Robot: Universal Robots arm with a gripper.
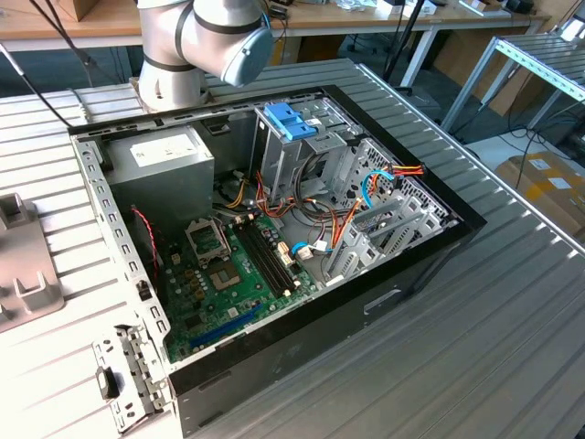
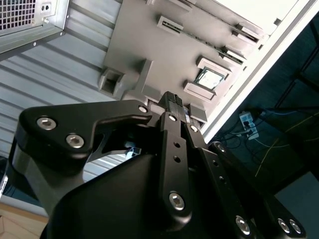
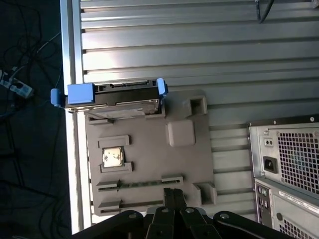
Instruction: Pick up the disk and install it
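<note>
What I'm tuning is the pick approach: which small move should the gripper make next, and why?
Probably travel across the grey fixture tray toward the disk, opening on the way. In the first wrist view the gripper is shut and empty by one edge of the tray, while the disk stands on edge at the opposite edge, apart from the gripper, with its blue rails exposed.

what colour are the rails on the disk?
Bright blue rails on the disk, clearest in the first wrist view.

Arm (image 1: 174, 55): silver-grey rounded joints, pale-blue end cap (image 1: 249, 57). Gripper (image 2: 172, 99): matte black linkages, silver screws (image 2: 76, 141).
</note>
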